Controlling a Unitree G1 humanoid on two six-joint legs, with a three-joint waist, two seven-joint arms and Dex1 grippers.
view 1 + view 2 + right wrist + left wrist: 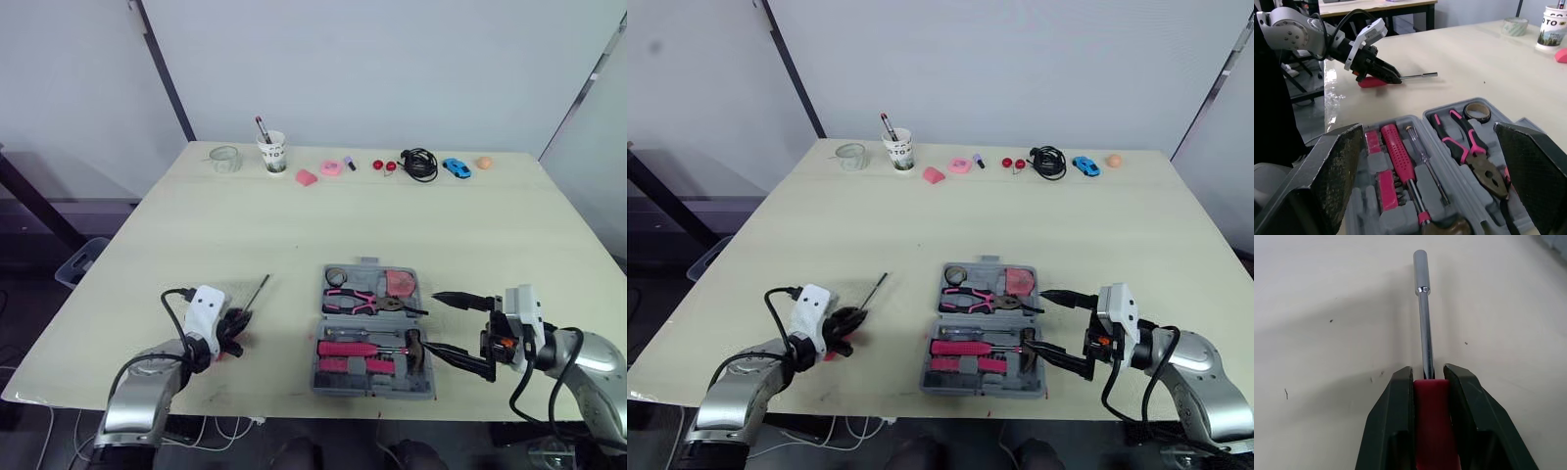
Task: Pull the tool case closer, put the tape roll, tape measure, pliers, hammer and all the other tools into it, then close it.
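The grey tool case [370, 391] lies open near the table's front edge. It holds a small tape roll [336, 277], pink-handled pliers [358, 302], a pink tape measure [398, 283] and a pink-handled hammer [358, 348]. Left of the case, my left gripper [235, 328] is shut on the red handle [1431, 416] of a screwdriver. The screwdriver's steel shaft [257, 292] is just above the table and points away from me. My right gripper [434, 323] stands open at the case's right side, its fingers [1327, 166] spread wide with nothing between them.
Along the table's far edge stand a clear tape roll [224, 159], a paper cup with a pen [273, 153], pink bits [307, 177], a black cable [420, 164], a blue toy car [456, 167] and an orange ball [484, 163]. Bare tabletop [294, 225] lies between them and the case.
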